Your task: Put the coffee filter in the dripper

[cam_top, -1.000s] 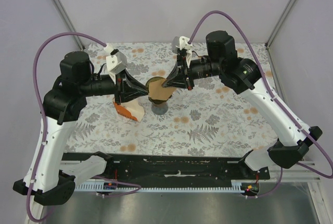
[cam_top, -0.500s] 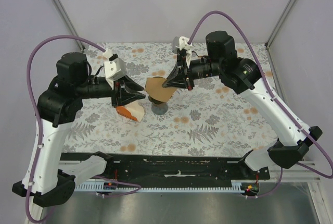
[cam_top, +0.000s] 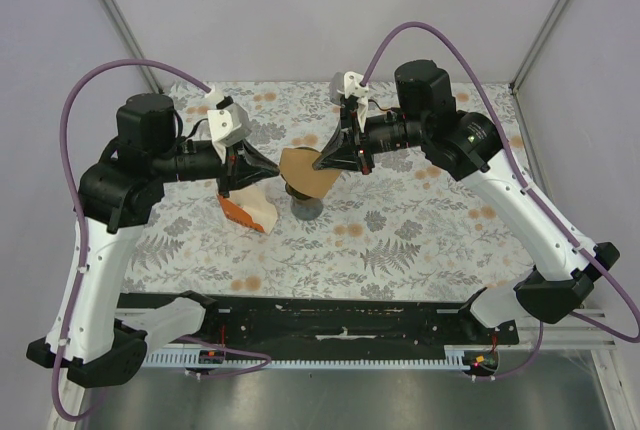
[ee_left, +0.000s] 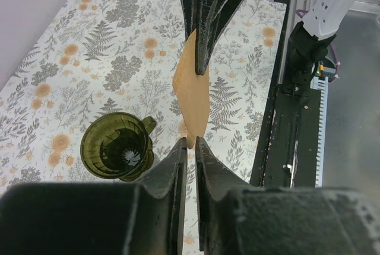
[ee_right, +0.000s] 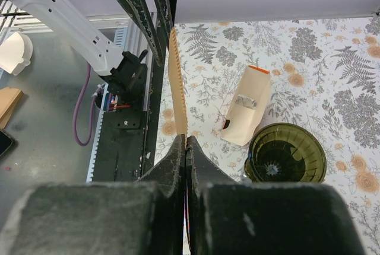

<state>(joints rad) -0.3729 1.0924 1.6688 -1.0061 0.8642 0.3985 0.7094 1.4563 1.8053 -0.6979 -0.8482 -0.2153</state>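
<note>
Although clamped by the right gripper [ee_right: 186, 139], the left gripper [ee_left: 191, 141] narrow at its corner, the coffee filter [ee_left: 193, 98] was not yet placed in the dripper [ee_left: 117, 147].

Orange-white carton [cam_top: 247, 212] on floral tablecloth [cam_top: 400, 240]

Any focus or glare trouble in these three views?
Top external: even light, no glare, coffee filter sharp. Left wrist: nearest foreground blurred, dripper and table print crisp. Right wrist: same near blur, carton sharp.
</note>
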